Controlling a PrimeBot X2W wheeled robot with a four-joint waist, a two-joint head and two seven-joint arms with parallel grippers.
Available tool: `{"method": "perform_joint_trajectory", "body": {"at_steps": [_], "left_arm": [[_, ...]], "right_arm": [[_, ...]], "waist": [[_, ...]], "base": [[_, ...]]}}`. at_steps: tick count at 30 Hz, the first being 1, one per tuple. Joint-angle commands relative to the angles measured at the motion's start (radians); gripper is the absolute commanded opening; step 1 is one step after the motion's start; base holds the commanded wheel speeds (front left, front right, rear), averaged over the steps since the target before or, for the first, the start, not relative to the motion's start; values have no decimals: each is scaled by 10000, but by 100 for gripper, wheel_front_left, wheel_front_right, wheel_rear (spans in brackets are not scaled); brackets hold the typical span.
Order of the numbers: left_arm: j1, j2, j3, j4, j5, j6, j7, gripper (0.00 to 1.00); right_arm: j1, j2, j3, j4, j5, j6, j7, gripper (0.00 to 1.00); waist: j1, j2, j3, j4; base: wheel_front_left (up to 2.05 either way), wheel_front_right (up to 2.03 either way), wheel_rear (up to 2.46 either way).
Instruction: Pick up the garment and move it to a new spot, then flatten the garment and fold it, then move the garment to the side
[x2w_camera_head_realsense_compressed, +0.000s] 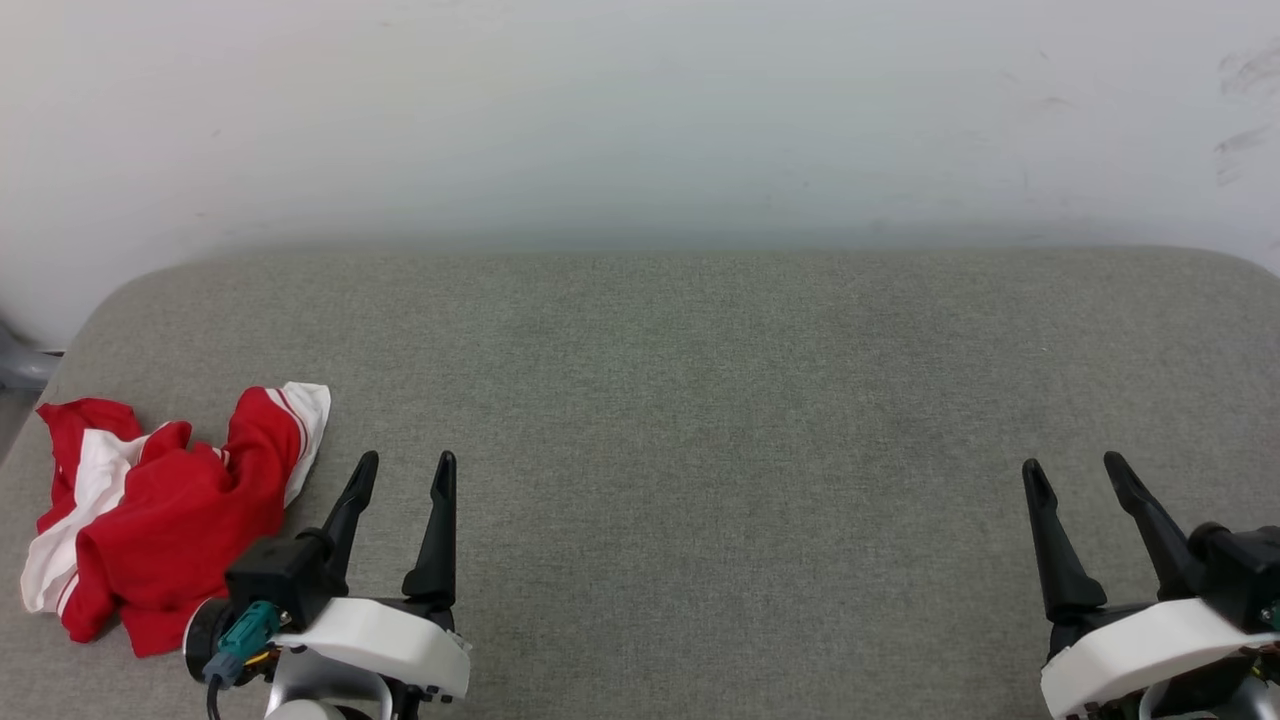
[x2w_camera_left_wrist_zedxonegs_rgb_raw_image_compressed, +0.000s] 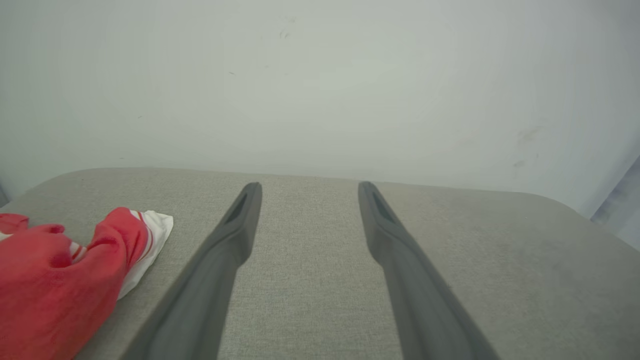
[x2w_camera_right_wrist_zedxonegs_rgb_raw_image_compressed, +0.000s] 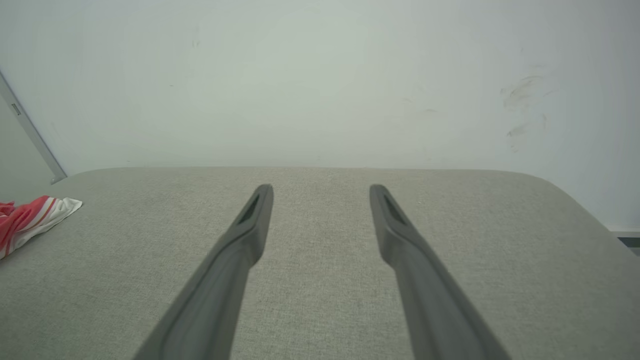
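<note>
While the left gripper (x2w_camera_head_realsense_compressed: 407, 460) at seven o'clock of the head view and the right gripper (x2w_camera_head_realsense_compressed: 1073, 463) at four o'clock hover with black fingers spread wide and empty, the crumpled red jersey garment (x2w_camera_head_realsense_compressed: 170, 520) with white sleeves lies heaped just beside the left one, at its nine o'clock, on the grey woven padded surface (x2w_camera_head_realsense_compressed: 700, 400). It looks light, limp and slightly slick, so a pinch on the white striped sleeve hem (x2w_camera_head_realsense_compressed: 308, 410) at the heap's one o'clock seems best; a plain pale wall (x2w_camera_head_realsense_compressed: 640, 120) stands at twelve.
</note>
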Motion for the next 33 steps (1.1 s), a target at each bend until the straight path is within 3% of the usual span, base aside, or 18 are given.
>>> {"method": "perform_joint_trajectory", "body": {"at_steps": [1, 16, 33], "left_arm": [[14, 20, -30, -41, 180, -58, -105, 100], [40, -346, 434, 16, 701, -433, -403, 100], [-142, -745, 1564, 377, 1544, -666, -715, 100]], "right_arm": [[46, 40, -21, -192, -261, -3, 30, 100], [310, 319, -209, -689, -1233, -3, 32, 100], [21, 358, -48, -760, -1807, -3, -233, 100]], "waist": [[0, -1, -2, 2], [0, -1, -6, 289], [0, -1, 152, 2506]], "base": [[0, 0, 0], [0, 0, 0], [0, 0, 0]]}}
